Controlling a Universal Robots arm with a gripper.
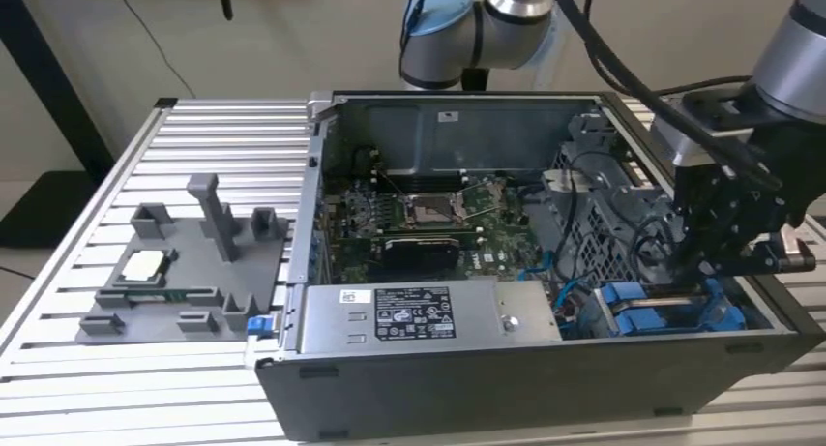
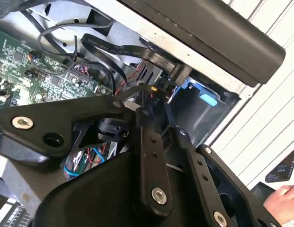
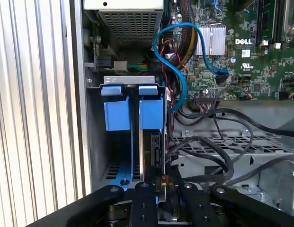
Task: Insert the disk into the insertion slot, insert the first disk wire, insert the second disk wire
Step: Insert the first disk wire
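The disk (image 3: 155, 142) stands on edge in its blue carrier (image 3: 151, 111) inside the insertion slot (image 3: 132, 142) of the grey drive cage. A second blue carrier (image 3: 116, 113) sits beside it. In the exterior view the blue carriers (image 1: 652, 311) lie at the case's front corner on the exterior view's right. My gripper (image 1: 725, 264) reaches down into the case just above them. In both wrist views the gripper (image 3: 163, 191) (image 2: 146, 105) is part open around a small black wire connector with a yellow mark (image 3: 162, 182) (image 2: 152, 90), at the disk's exposed edge.
A silver power-supply box (image 1: 427, 315) fills the case's front and the motherboard (image 1: 427, 214) lies behind it. A blue cable (image 3: 177, 71) and black cables (image 3: 218, 146) loop close to the cage. A grey fixture (image 1: 181, 272) sits on the slatted table. A hand (image 2: 281, 201) shows outside the case.
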